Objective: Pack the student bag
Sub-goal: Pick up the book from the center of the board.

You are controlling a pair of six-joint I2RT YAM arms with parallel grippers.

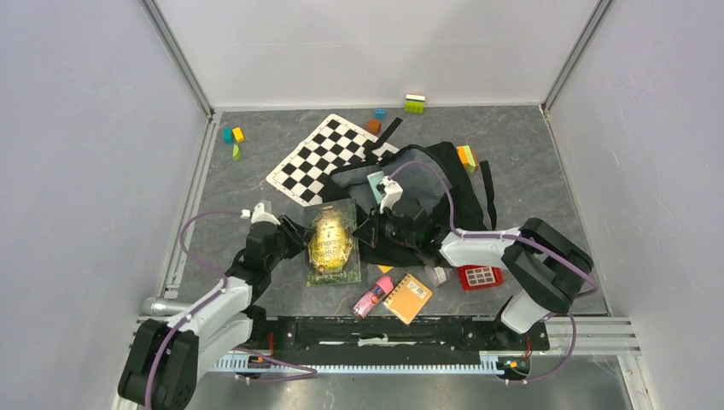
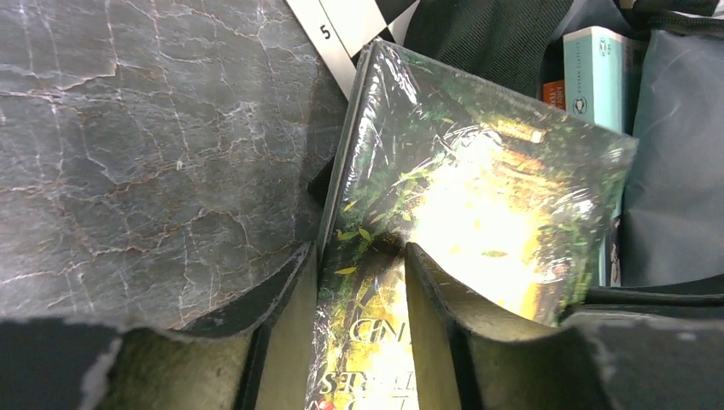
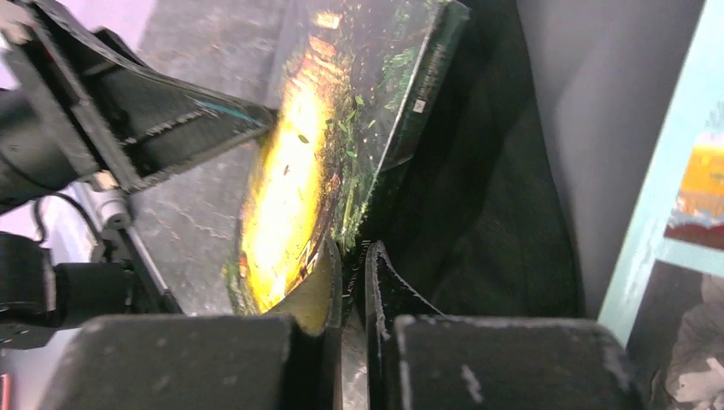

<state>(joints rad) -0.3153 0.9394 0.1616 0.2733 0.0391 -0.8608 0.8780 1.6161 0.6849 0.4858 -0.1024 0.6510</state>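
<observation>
Near edge: an orange notebook (image 1: 408,297), a pink case (image 1: 373,296) and a red calculator (image 1: 480,276) lie unpacked on the tabletop (image 2: 128,154).
Left jaws: the left gripper (image 2: 357,252) is at the left edge of the wrapped book (image 1: 331,243), its fingers apart.
Wrapped book: held at a tilt, with its far corner reaching the bag's opening. The glossy film looks slippery to me.
Right jaws: the right gripper (image 3: 352,252) has its jaws drawn almost together on the book's bag-side edge. They appear to pinch that edge or its film.
Step in hand: feeding the book into the bag, by my reading.
Doing it well: let the left arm carry and push along the book's length while the right steers the leading edge over the fabric lip. Hold the tilt shallow so the corner does not snag. Aim to slide it in beside the teal book (image 2: 598,77) already inside. Let go on the right only once the edge is past the lip.
Student bag: the student bag (image 1: 465,192) lies open on the tabletop just beyond the book. It is to the right of the left jaws, and its black fabric is right beside the right jaws.
Farther: a chessboard mat (image 1: 320,158) lies behind, partly under the bag.
</observation>
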